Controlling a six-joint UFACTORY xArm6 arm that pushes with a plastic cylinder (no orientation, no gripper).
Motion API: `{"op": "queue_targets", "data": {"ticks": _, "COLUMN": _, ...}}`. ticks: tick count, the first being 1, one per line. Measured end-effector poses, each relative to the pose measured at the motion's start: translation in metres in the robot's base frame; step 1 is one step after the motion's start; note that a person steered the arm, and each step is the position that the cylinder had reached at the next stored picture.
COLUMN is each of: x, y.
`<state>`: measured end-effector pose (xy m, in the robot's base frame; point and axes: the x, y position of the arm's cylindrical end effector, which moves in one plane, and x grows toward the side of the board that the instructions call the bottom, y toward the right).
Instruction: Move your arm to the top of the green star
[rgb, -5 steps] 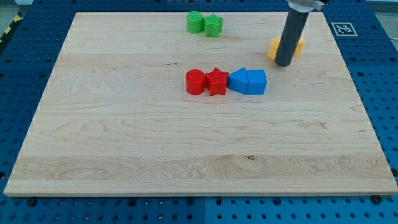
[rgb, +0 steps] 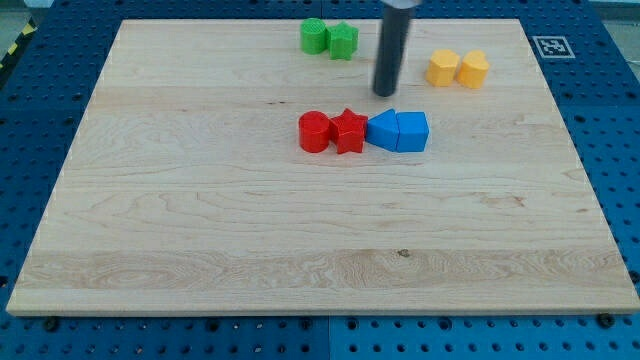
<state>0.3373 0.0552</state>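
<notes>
Green star far on the wooden board, touching a second green block on its left, shape of that one hard to make out. My tip down and to the right of the star, near but apart, just beyond the blue blocks; bare rod, holding nothing. Rod's upper end cut off by the frame. Two red blocks left of the blue pair. Since the earlier frame, tip shifted left from in front of the yellow blocks, now fully uncovered; blocks themselves unmoved
</notes>
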Motion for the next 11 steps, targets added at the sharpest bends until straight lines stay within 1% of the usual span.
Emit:
{"op": "queue_targets", "data": {"ticks": 1, "x": -0.019, "y": -0.065}}
{"op": "queue_targets", "data": {"ticks": 2, "x": -0.071, "y": -0.129}}
{"op": "queue_targets", "data": {"ticks": 3, "x": -0.139, "y": -0.17}}
{"op": "queue_targets", "data": {"ticks": 4, "x": -0.145, "y": -0.163}}
{"op": "queue_targets", "data": {"ticks": 6, "x": -0.144, "y": -0.064}}
{"op": "queue_targets", "data": {"ticks": 7, "x": -0.144, "y": -0.064}}
{"op": "queue_targets", "data": {"ticks": 9, "x": -0.144, "y": -0.015}}
{"op": "queue_targets", "data": {"ticks": 11, "x": -0.136, "y": -0.017}}
